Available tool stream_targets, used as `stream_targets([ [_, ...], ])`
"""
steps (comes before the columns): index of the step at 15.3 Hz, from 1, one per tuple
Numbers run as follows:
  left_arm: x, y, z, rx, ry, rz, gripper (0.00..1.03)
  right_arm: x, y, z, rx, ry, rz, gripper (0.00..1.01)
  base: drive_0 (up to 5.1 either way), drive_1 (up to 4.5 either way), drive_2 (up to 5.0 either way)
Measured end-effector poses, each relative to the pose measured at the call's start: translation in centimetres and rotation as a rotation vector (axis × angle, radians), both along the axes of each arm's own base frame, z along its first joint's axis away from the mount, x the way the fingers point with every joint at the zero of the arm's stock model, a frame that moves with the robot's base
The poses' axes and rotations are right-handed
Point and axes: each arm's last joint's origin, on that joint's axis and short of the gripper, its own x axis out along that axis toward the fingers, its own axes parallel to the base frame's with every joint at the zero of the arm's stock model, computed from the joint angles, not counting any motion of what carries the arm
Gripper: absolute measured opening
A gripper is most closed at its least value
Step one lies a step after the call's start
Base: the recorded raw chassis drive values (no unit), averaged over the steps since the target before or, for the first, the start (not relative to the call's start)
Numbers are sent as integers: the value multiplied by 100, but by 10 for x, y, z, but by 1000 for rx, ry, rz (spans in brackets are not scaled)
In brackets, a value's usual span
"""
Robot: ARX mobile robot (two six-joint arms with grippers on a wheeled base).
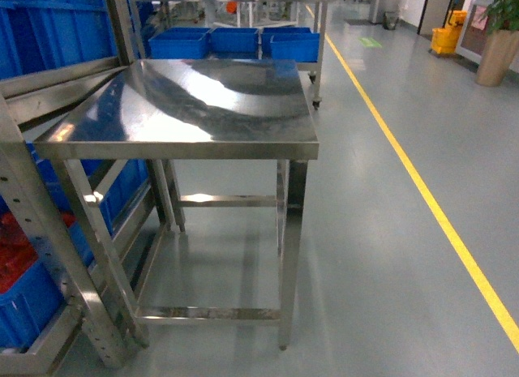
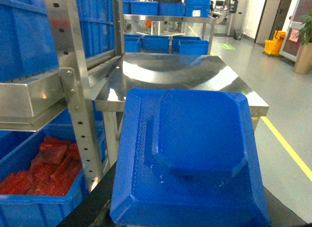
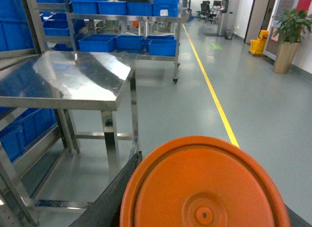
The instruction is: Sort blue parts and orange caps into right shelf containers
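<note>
- Risk first: the blue part (image 2: 195, 149) filled the left wrist view right in front of the left claw, and the orange cap (image 3: 204, 188) sat just as close before the right claw. Both hid the jaws, so I could not tell whether either claw was open, closed or clamping
- I judged each piece to be carried. With the hold unseen, a loose pinch could have let one slip during a drive or a reach
- The steel table (image 1: 203, 101) stood ahead of the left claw, and ahead and to the left of the right claw, its top bare. Its near edge lay between the claws and the shelf beyond, so a low forward reach could have knocked a piece or an arm against it
- The bright blue crates (image 1: 235, 41) stood in a row well beyond the claws, past the table's far edge. They all looked alike, so I could have dropped a piece in the wrong one
- From here I could not see into those crates, so I could not tell their contents
- Low and to the left of the left claw, a blue crate (image 2: 29, 207) on the left rack (image 2: 78, 90) held red pieces (image 2: 48, 163). I took that one as no part of this job
- Tall blue boxes (image 1: 49, 24) stood higher on that rack, contents hidden
</note>
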Motion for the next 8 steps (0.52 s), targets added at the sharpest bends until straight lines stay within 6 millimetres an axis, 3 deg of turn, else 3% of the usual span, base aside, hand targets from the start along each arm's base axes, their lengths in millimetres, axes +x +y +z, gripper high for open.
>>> stream_targets([
  [8, 0, 0, 0, 0, 0, 0, 43, 0, 0, 0, 0, 2, 0, 44, 7, 441, -426],
])
